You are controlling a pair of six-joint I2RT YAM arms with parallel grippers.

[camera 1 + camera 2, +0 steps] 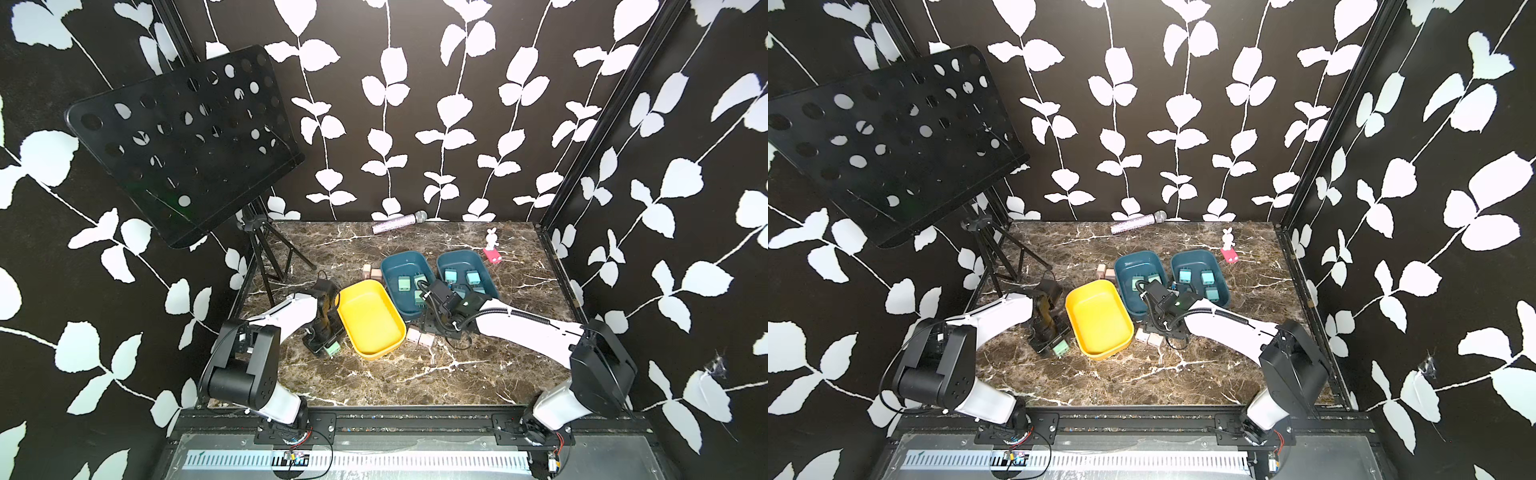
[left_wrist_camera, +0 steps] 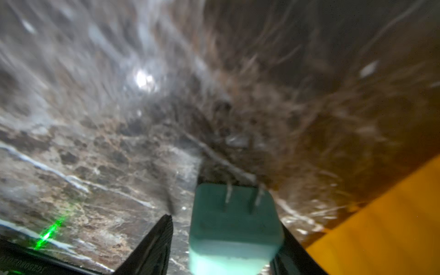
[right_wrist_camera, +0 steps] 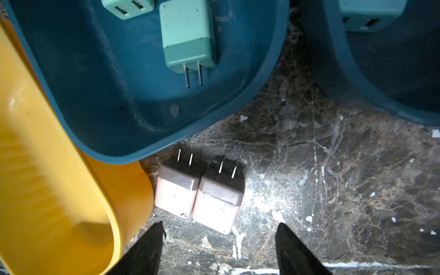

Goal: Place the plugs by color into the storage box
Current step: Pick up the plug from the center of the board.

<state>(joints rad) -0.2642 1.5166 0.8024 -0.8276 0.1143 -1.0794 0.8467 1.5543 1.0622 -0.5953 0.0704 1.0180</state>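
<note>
A teal-green plug (image 2: 234, 226) sits between my left gripper's (image 2: 226, 222) fingers, prongs pointing away; one finger touches it and a gap shows at the other finger (image 2: 164, 228). In both top views this plug (image 1: 332, 349) (image 1: 1061, 348) lies on the table left of the empty yellow box (image 1: 370, 318). My right gripper (image 3: 219, 223) stands open just above two pinkish-beige plugs (image 3: 197, 195) (image 1: 419, 337) beside the yellow box. One blue box (image 1: 388, 266) holds teal-green plugs (image 3: 188, 42). The other blue box (image 1: 461, 253) holds light blue plugs (image 1: 450, 275). Two more beige plugs (image 1: 371, 272) lie behind the yellow box.
A black music stand (image 1: 183, 137) on a tripod (image 1: 270, 257) stands at the back left. A microphone (image 1: 399, 222) lies along the back wall. The pink rabbit toy (image 1: 492, 245) is at the back right. Walls close in the table on three sides.
</note>
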